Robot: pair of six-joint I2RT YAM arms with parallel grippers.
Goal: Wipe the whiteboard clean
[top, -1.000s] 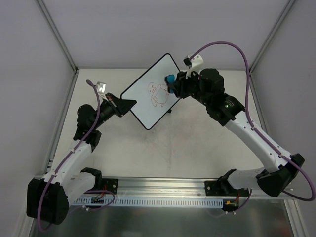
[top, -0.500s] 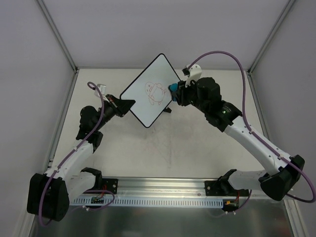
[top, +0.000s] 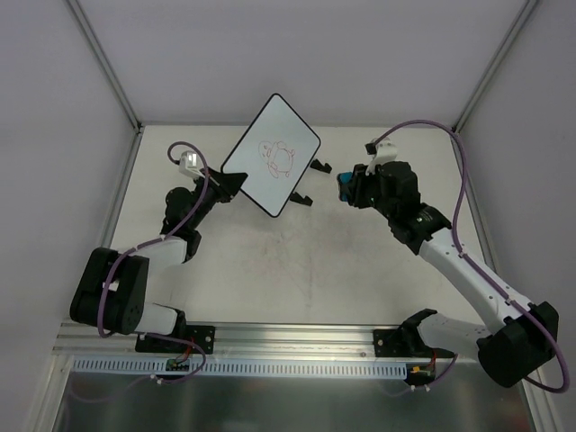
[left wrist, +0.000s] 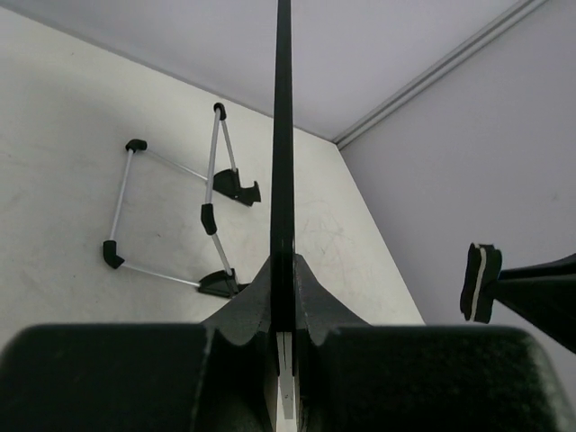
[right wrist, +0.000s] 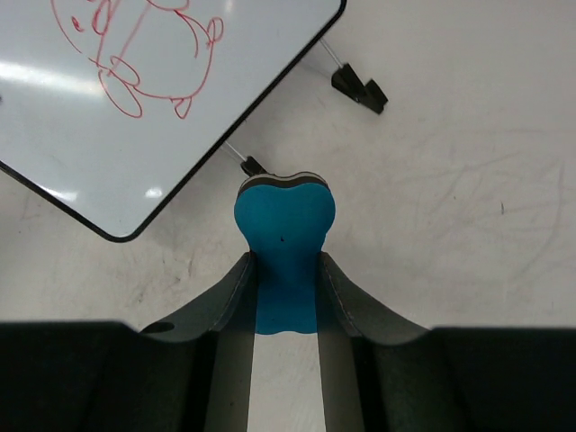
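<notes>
The left tool (left wrist: 283, 297), clamped shut on the edge of the whiteboard (top: 272, 155), has lowered it toward its wire stand (left wrist: 171, 216) at the far side of the tabletop (top: 297, 270), while the right tool (right wrist: 285, 261), pinching the blue eraser (right wrist: 283, 225), has backed away (red doodle (right wrist: 135, 63) untouched), so erasing remains undone.

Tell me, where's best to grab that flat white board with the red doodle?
Grip the flat white board with the thin black rim at its bare edge near the left arm, coming in edge-on, one finger on each face. It is a thin panel, and the red doodle sits mid-face, so this leaves it uncovered. The left end effector holds it so.
</notes>
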